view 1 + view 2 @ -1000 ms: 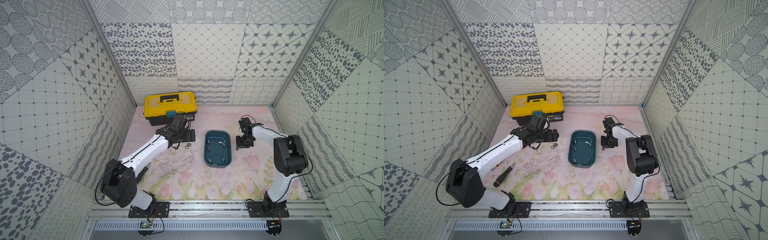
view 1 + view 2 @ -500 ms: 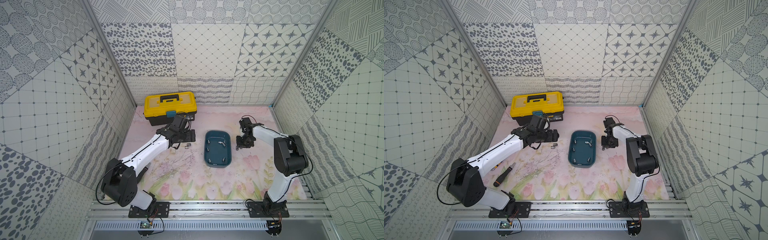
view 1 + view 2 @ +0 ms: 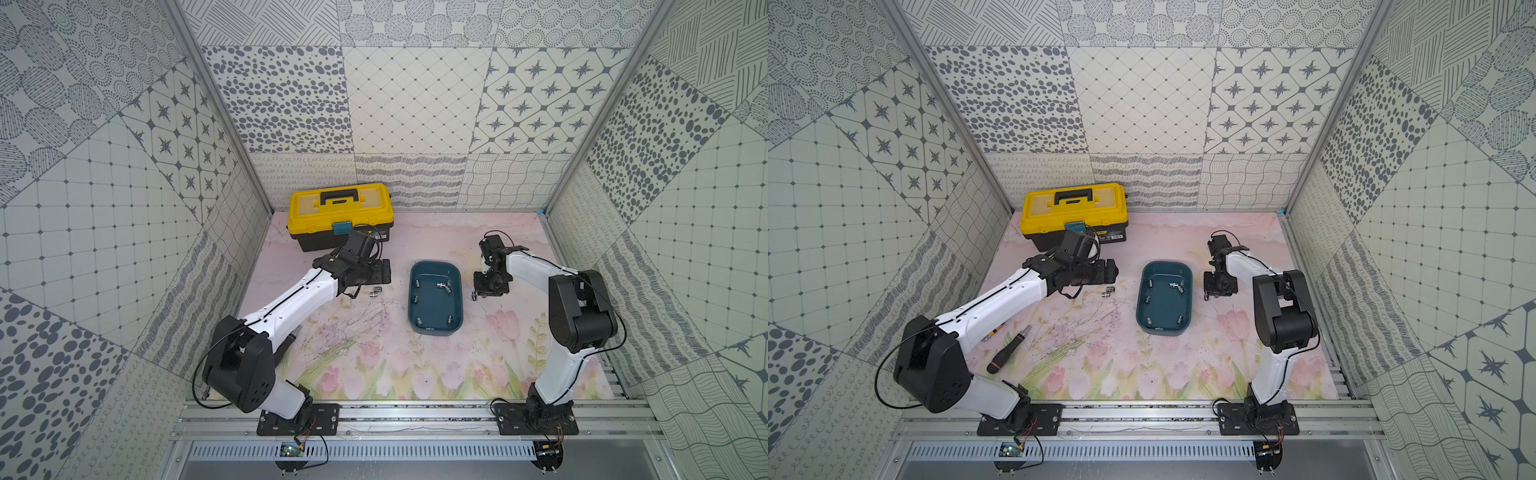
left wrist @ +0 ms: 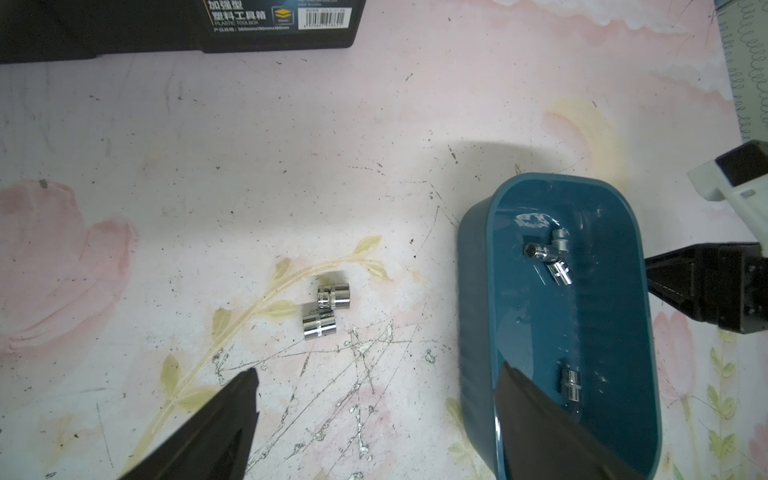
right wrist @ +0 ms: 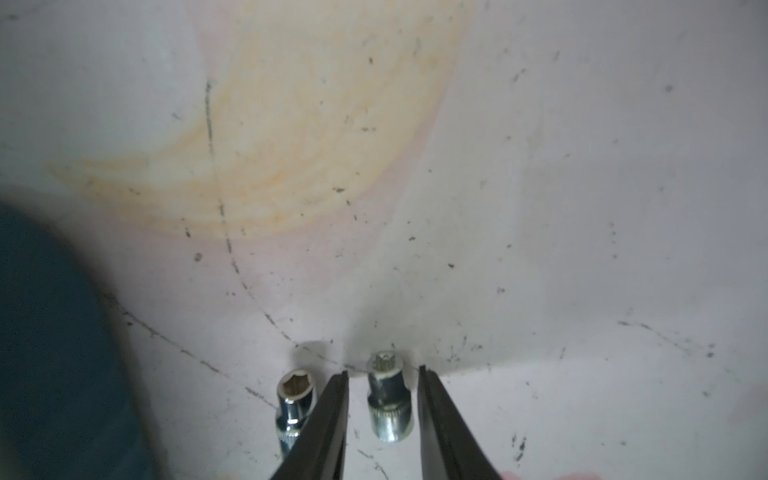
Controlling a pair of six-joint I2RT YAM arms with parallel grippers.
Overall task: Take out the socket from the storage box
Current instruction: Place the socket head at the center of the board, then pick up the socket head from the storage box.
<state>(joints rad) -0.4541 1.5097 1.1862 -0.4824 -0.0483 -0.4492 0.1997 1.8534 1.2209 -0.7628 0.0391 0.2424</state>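
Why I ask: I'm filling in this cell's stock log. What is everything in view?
storage box: one, dark teal, mid-mat, no lid
sockets in the box: at least six, silver, scattered on its floor
sockets left of the box: two, silver, side by side on the mat
sockets right of the box: two, silver, on the mat at the right hand
toolbox: one, yellow lid on black body, back of the mat, shut
screwdriver: one, black and orange, on the mat by the left arm
mat: one, pink floral, covers the floor
left hand: open wide, beside the box
right hand: slightly open, fingers either side of one socket, gaps showing
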